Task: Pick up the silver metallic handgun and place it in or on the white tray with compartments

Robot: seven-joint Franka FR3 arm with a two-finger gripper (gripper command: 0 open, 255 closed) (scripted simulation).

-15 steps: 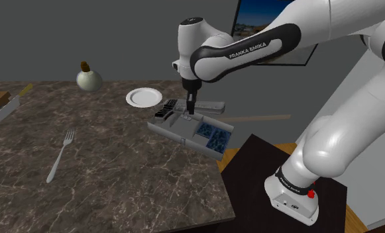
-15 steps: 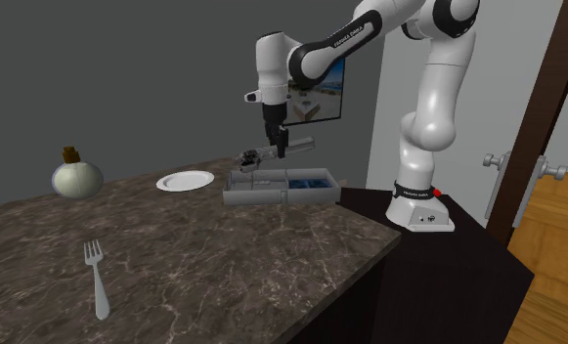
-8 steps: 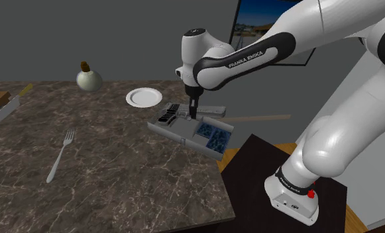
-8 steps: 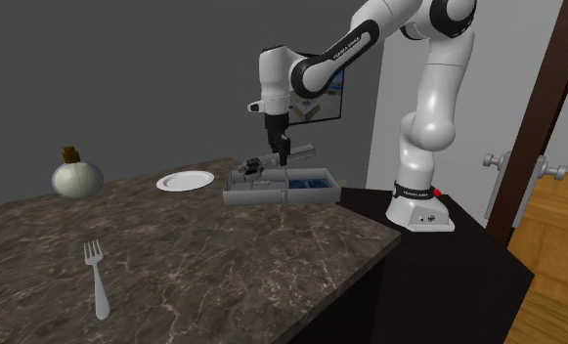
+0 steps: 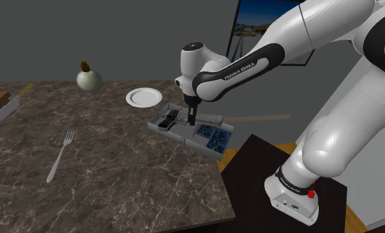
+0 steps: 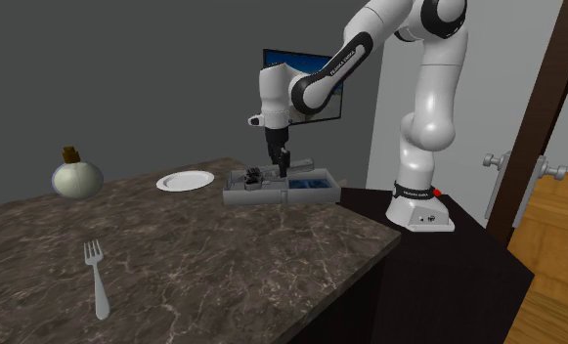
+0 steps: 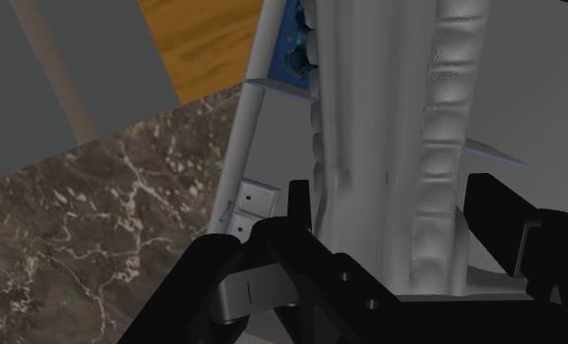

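The silver handgun (image 5: 171, 118) is tilted, its grip end down in and its muzzle end above the rim of the white compartment tray (image 5: 165, 130) near the table's far right corner. Its dark grip end points toward the shoulder view's left. My black gripper (image 5: 191, 123) reaches straight down into the tray and is shut on the gun's middle. In the wrist view the grey ribbed gun body (image 7: 389, 147) runs between my two fingers (image 7: 302, 210), which press on its sides, with the tray's pale wall (image 7: 260, 127) beside it. In the second exterior view the gun (image 6: 255, 177) sits partly inside the tray (image 6: 262, 196) under the gripper (image 6: 284, 173).
Blue items (image 5: 214, 138) occupy the tray's compartments nearest the stand (image 5: 293, 192). A white plate (image 5: 144, 97) lies just behind the tray. A fork (image 5: 59, 155), a round stoppered bottle (image 5: 89, 78) and a knife (image 5: 5, 110) are further left. The table edge runs close to the tray.
The gripper has come down with the handgun. The gun went from above the tray's rim to partly down inside it.
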